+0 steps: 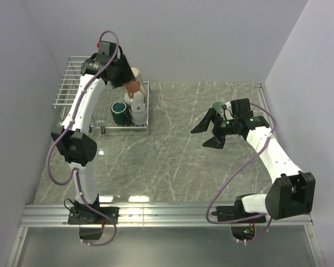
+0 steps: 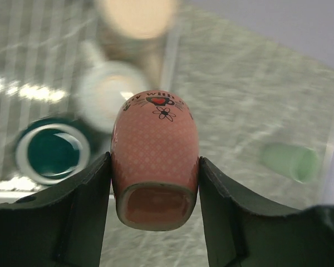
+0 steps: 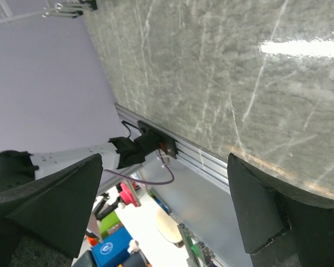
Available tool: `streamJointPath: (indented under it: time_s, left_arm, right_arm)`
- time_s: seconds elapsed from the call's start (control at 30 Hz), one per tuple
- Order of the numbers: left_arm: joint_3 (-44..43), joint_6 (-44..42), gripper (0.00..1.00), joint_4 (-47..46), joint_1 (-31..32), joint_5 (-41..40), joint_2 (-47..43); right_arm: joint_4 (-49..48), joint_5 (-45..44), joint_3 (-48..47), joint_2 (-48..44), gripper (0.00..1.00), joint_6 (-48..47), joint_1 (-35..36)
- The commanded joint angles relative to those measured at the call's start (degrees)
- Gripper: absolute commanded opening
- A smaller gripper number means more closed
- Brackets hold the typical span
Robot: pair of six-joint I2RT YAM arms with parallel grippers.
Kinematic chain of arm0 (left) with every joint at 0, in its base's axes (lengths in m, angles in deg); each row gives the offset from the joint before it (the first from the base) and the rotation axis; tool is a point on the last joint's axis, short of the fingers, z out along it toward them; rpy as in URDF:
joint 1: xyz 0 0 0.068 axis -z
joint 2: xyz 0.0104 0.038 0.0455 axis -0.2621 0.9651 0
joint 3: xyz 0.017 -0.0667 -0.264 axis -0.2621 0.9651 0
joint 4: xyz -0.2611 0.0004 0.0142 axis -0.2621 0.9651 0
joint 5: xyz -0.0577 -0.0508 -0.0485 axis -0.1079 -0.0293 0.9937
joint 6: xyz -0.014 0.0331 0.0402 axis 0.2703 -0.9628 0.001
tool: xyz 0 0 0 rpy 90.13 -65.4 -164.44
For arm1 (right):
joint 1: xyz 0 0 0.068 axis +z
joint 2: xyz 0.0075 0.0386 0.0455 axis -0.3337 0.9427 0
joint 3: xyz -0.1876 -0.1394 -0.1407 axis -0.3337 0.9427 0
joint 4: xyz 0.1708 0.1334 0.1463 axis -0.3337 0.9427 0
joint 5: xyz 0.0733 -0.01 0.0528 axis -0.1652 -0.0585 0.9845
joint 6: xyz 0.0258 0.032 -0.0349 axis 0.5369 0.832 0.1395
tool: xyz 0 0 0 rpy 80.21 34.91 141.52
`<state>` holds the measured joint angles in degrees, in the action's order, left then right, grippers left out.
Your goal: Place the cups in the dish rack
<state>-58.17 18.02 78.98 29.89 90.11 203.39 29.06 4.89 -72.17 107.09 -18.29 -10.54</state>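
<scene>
— Over the dish rack (image 1: 72, 75), my left gripper (image 2: 155, 164) pinches the orange-red cup (image 2: 155, 142) by its sides. Best spot?
— Ease it down left of the beige cup (image 1: 136, 73) and behind the dark green cup, bumping neither. Your right gripper (image 1: 207, 134)?
— Spread wide, empty, near the pale green cup (image 1: 217, 105).

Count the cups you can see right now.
6: orange cup in the left gripper over the dish rack; beige cup, two white cups and dark green cup in the rack; pale green cup on the table by the right gripper. Another may be hidden.
</scene>
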Motion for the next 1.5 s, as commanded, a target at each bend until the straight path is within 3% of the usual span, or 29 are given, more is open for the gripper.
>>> streamJointPath:
  time_s: [0.0, 0.17, 0.5, 0.73, 0.97, 1.13, 1.47]
  left_arm:
    - [0.99, -0.69, 0.00, -0.02, -3.27, -6.40, -2.53]
    - [-2.97, -2.98, 0.00, 1.21, -5.47, -8.95, 1.42]
    - [0.64, -2.98, 0.00, -2.13, -7.40, -10.00, 4.50]
    - [-5.52, -6.93, 0.00, -2.92, -8.11, -12.55, 10.30]
    - [2.20, -8.69, 0.00, -8.28, -10.13, -13.08, 8.99]
    - [2.39, -11.06, 0.00, -8.90, -11.09, -13.52, 10.30]
    - [9.32, -14.50, 0.00, -10.92, -11.71, -8.95, 9.42]
  right_arm:
    - [1.89, -1.43, -0.23, -2.12, 1.00, -2.82, 0.72]
    - [4.09, -2.40, -3.20, -0.63, 0.97, -5.19, 1.33]
    - [3.57, -1.70, -4.53, 2.62, 0.96, -5.72, 1.42]
    - [4.70, -2.31, -4.71, 2.98, 0.95, -6.77, 1.07]
    - [7.25, -4.42, -5.50, 3.15, 0.94, -8.79, 0.10]
    - [7.70, -4.51, -5.68, 3.94, 0.93, -9.06, -0.51]
    - [6.82, -3.20, -5.41, 6.14, 0.92, -8.62, -0.95]
